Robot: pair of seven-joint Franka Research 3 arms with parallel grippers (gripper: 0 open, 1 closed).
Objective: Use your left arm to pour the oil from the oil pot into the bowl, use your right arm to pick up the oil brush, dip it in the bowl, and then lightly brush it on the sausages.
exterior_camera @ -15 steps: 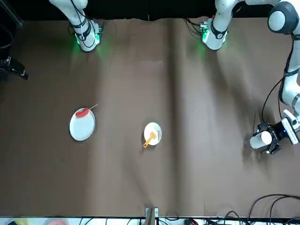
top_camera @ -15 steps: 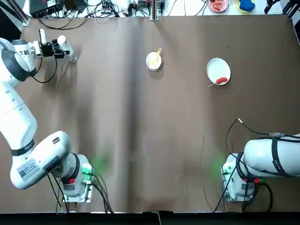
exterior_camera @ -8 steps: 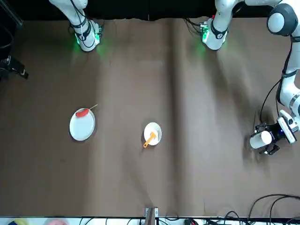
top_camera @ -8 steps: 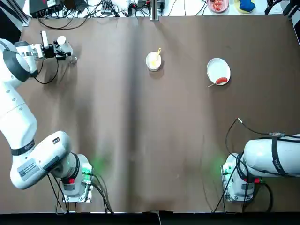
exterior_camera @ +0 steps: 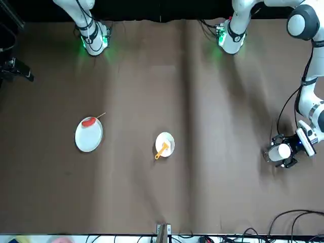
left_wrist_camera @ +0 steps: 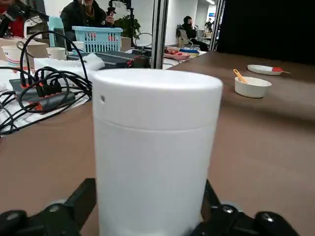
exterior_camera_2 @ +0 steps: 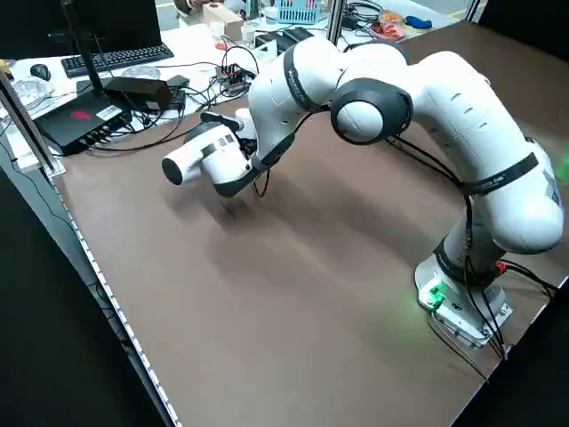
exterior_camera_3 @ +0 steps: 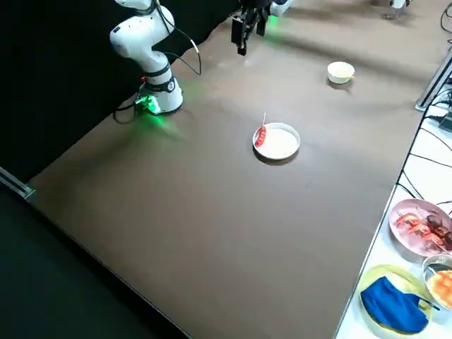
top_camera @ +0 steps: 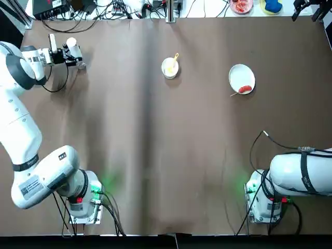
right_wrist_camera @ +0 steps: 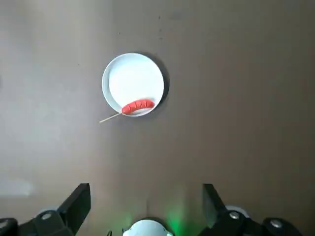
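The oil pot (top_camera: 72,45), its round white cap (left_wrist_camera: 157,147) filling the left wrist view, stands near the table's far left corner. My left gripper (top_camera: 72,53) is starting to close on it, just above the cloth. The white bowl (top_camera: 170,67) sits at the far middle, and the yellow oil brush (top_camera: 175,59) rests in it. To its right, the red sausage (top_camera: 246,88) on its stick lies at the rim of a white plate (top_camera: 241,77). My right gripper (right_wrist_camera: 145,206) hangs open, high above the table at the far right, looking down on the plate (right_wrist_camera: 133,81).
Cables, a keyboard and boxes line the far edge beyond the cloth (top_camera: 93,8). A side table holds plates of food and a blue cloth (exterior_camera_3: 395,307). People sit in the background of the left wrist view. Brown cloth (top_camera: 155,155) covers the table between the arm bases.
The left gripper has moved a little toward the middle of the table. The right gripper has shifted slightly up high. Bowl, brush, plate and sausage have not moved.
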